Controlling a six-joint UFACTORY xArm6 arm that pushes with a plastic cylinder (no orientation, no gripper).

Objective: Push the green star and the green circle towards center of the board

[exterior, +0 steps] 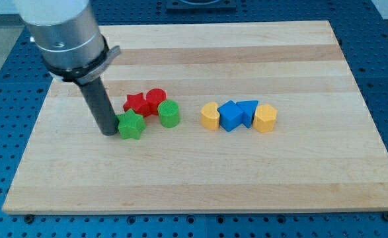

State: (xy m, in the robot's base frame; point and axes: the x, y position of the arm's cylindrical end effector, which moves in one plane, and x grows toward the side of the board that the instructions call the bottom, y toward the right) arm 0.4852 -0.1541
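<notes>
The green star (131, 125) lies left of the board's middle. The green circle (169, 114) stands just to its right, a small gap between them. My tip (108, 133) rests on the board at the green star's left side, touching or nearly touching it. The dark rod rises from there to the grey arm body (65, 30) at the view's top left.
A red star (136, 103) and a red circle (156, 99) sit just above the green blocks. To the right stands a row: yellow block (210, 116), blue block (230, 116), blue triangle (248, 110), yellow block (266, 118). The wooden board (200, 178) lies on a blue perforated table.
</notes>
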